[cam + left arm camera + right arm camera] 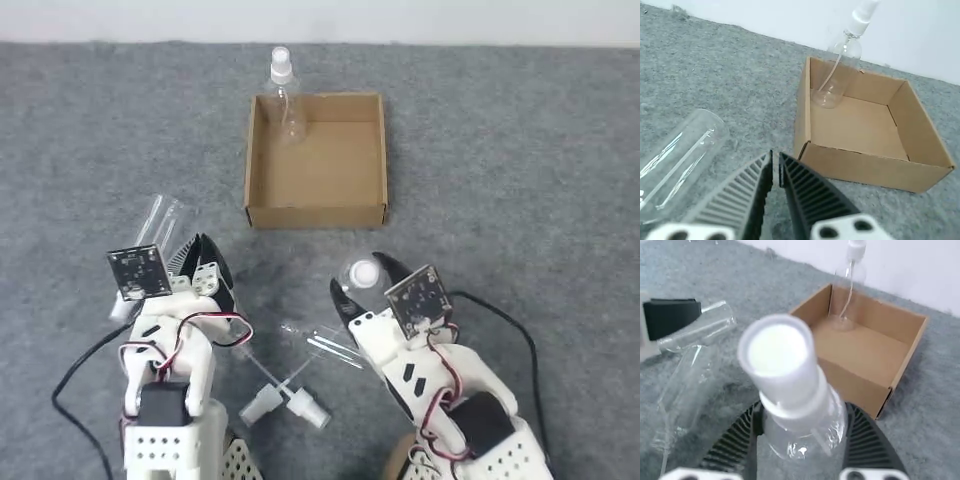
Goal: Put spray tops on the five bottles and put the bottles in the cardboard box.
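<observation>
The cardboard box (315, 212) lies open at the table's far middle. One capped bottle (285, 95) leans upright in its far left corner, seen too in the left wrist view (840, 65) and the right wrist view (850, 285). My right gripper (362, 280) is shut on an upright clear bottle (790, 385) with a white spray top, in front of the box. My left gripper (775, 161) is shut and holds nothing. One clear bottle with a thin tube inside lies just to its left on the carpet, close beside its fingers.
Two loose white spray tops (262, 405) (308, 408) with thin tubes lie crossed on the grey carpet between the arms. A clear uncapped bottle lies near the right arm. Cables trail by each base. Open carpet surrounds the box.
</observation>
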Robot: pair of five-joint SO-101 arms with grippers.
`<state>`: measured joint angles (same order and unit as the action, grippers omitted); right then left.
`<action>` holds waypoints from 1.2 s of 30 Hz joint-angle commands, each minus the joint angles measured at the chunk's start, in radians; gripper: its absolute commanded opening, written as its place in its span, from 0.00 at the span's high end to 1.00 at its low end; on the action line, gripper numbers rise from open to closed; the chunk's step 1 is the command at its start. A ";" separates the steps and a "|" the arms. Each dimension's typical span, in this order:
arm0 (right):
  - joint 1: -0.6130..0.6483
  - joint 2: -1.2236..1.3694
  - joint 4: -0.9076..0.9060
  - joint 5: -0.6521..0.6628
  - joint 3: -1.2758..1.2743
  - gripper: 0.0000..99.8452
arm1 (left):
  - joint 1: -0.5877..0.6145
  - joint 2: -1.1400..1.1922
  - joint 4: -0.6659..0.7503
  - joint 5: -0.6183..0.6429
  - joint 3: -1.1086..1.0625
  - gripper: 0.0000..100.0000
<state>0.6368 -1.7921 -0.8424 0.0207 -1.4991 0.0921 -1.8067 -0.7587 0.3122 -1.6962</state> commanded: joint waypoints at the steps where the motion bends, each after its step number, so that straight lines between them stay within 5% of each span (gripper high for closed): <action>1: -0.010 -0.013 -0.004 0.063 0.112 0.91 | 0.006 -0.015 0.028 -0.009 0.012 0.99; 8: -0.010 0.041 -0.005 0.077 0.221 0.91 | 0.006 -0.015 0.028 -0.009 0.012 0.99; 36: -0.004 0.923 0.108 0.044 0.798 0.90 | 0.006 -0.014 0.008 -0.009 0.012 0.99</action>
<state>0.6383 -0.9467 -0.8193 0.0744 -0.7795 0.0921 -1.8067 -0.7587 0.3122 -1.6962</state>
